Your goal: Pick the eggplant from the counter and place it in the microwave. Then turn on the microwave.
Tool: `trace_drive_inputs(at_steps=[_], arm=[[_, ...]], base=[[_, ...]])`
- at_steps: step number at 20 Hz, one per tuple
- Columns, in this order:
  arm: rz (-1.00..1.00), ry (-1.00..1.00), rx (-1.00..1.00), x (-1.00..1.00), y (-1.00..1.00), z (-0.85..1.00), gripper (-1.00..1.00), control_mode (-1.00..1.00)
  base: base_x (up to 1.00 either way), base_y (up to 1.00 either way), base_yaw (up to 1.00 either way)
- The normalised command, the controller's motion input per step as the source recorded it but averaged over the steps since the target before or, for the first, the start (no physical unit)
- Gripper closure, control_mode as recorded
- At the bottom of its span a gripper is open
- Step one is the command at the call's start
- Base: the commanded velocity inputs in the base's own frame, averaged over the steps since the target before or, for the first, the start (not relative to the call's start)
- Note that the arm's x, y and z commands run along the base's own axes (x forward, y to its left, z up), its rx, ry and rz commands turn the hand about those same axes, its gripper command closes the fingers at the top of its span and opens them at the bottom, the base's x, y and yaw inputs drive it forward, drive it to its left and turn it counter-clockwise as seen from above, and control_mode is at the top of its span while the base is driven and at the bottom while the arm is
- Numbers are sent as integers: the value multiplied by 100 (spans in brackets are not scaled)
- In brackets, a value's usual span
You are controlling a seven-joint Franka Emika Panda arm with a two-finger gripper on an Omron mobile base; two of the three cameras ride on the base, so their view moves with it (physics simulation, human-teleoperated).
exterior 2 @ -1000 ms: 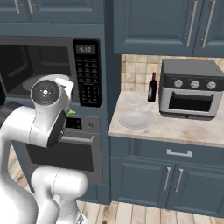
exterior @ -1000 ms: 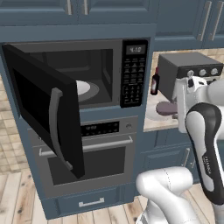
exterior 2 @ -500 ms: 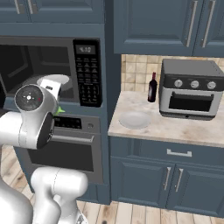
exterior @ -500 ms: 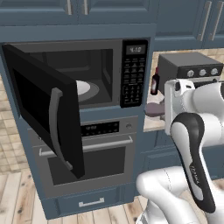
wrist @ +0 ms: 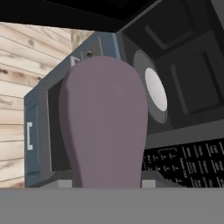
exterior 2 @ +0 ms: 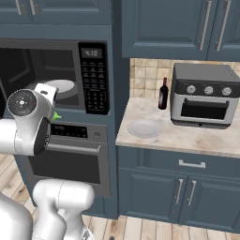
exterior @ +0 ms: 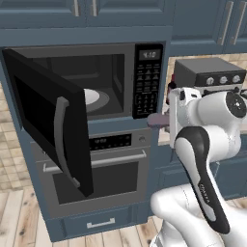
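My gripper (exterior: pixel 165 120) is shut on the eggplant (exterior: pixel 155 119), a dull purple body sticking out to the left of the hand. It hangs just below the keypad (exterior: pixel 146 82) of the black microwave (exterior: pixel 103 53), right of the open cavity. The eggplant (wrist: pixel 105 122) bulks large in the hand view, with a white plate on the turntable (wrist: pixel 155 89) beyond it. In the right base view its green stem (exterior 2: pixel 56 116) peeks out beside my arm. The microwave door (exterior: pixel 48 120) stands wide open to the left. The counter (exterior 2: pixel 187 136) lies to the right.
A grey toaster oven (exterior 2: pixel 204 96), a dark red bottle (exterior 2: pixel 163 93) and a pale plate (exterior 2: pixel 144 127) stand on the counter. The steel wall oven (exterior: pixel 96 164) sits under the microwave. The open door juts out into the room on the left.
The arm has swung left from the counter toward the microwave front, carrying the eggplant with it. The grip has not changed.
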Motion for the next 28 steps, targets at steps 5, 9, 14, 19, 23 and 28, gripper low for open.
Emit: trace_drive_inputs(at_steps=[5, 9, 14, 19, 23, 28], arm=[[0, 0, 0, 7, 30, 2, 100, -100], [0, 0, 0, 11, 25, 4, 100, -100], [0, 0, 0, 16, 24, 5, 100, -100], [0, 0, 0, 21, 22, 4, 100, -100], [1, 0, 0, 24, 18, 0, 100, -100], [2, 0, 0, 23, 13, 0, 100, -100]], base=[[0, 0, 0], [0, 0, 0], [0, 0, 0], [0, 0, 0], [0, 0, 0], [0, 0, 0]])
